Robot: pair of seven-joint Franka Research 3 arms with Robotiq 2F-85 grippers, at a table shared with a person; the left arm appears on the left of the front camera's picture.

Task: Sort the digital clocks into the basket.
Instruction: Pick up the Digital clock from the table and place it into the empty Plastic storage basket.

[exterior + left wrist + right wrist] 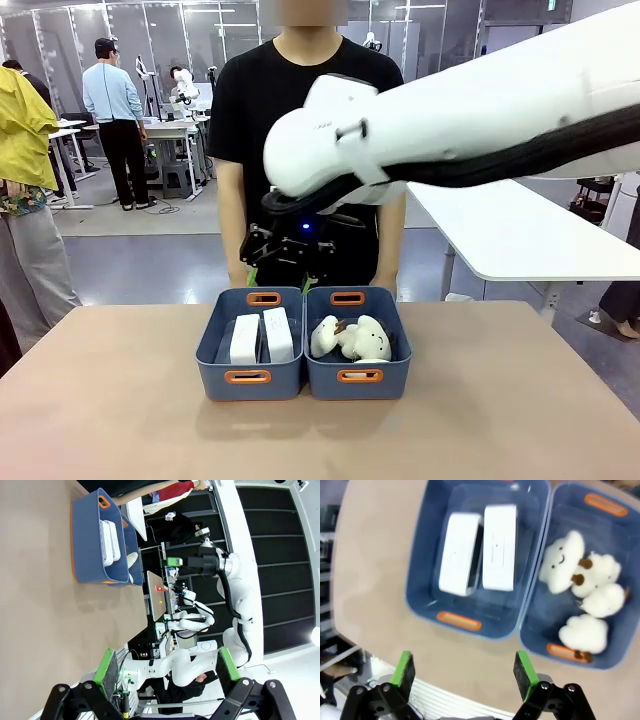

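Wide-open jaws on the right gripper [462, 672] hover over two clocks [480, 552] in the basket [420, 600]; retreat straight upward, avoiding its rim.

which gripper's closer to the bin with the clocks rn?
Right. The right gripper hangs open above the basket holding both digital clocks. The left gripper, also open, sits well off to the side, with bare table between it and the basket.

We see a second blue bin [357, 377] on the brown table [120, 400], and it has soft white cloud toys [580, 587] with brown bits inside. A person in a black shirt [300, 100] stands at the far side of the table. Behind them is a white table [520, 235].
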